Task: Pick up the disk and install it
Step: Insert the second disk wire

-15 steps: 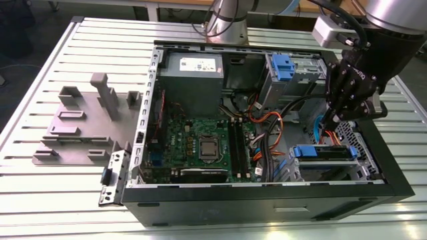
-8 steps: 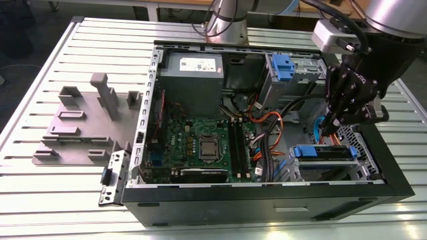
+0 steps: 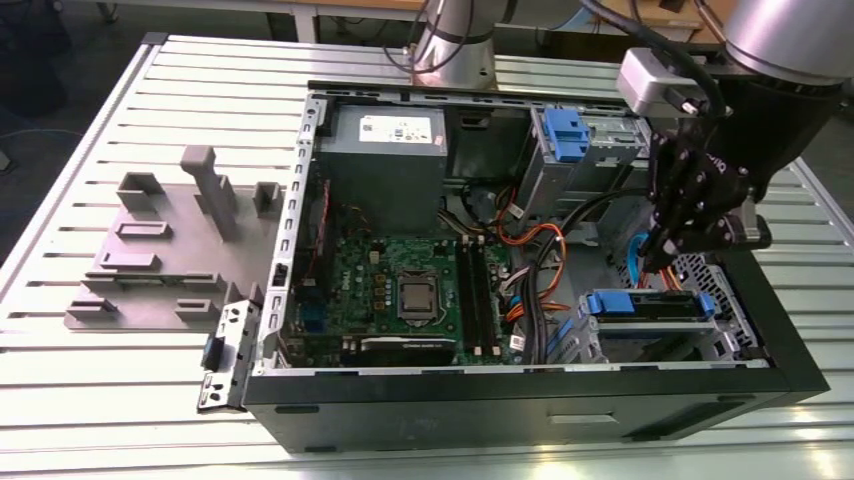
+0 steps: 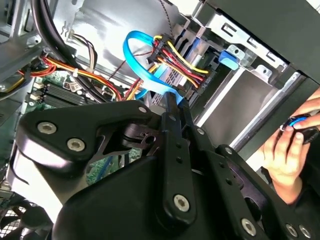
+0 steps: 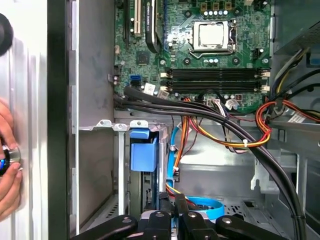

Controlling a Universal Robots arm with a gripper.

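Observation:
The disk [image 3: 647, 304], a flat drive in a blue plastic carrier, lies in the lower drive bay at the front corner of the open computer case, on the exterior view's right. In the first wrist view its blue carrier tab [image 5: 143, 150] shows edge-on in the bay's slot. My gripper [image 3: 663, 243] hangs inside the case just above the disk. Its black fingers are nearly shut, with a blue flat cable between them, in the second wrist view [image 4: 172, 100] [image 5: 173, 202]. The tip sits beside the disk's cabled end. Whether it touches the disk is hidden.
A fixed blue bracket [image 3: 566, 135] sits on the upper bay, the grey power supply [image 3: 387, 150] at the back, the motherboard [image 3: 400, 285] on the case floor. Bundled cables [image 5: 220, 130] cross beside the gripper. A person's hand [image 4: 285, 157] rests outside the case wall. Grey fixtures [image 3: 160, 250] stand on the table.

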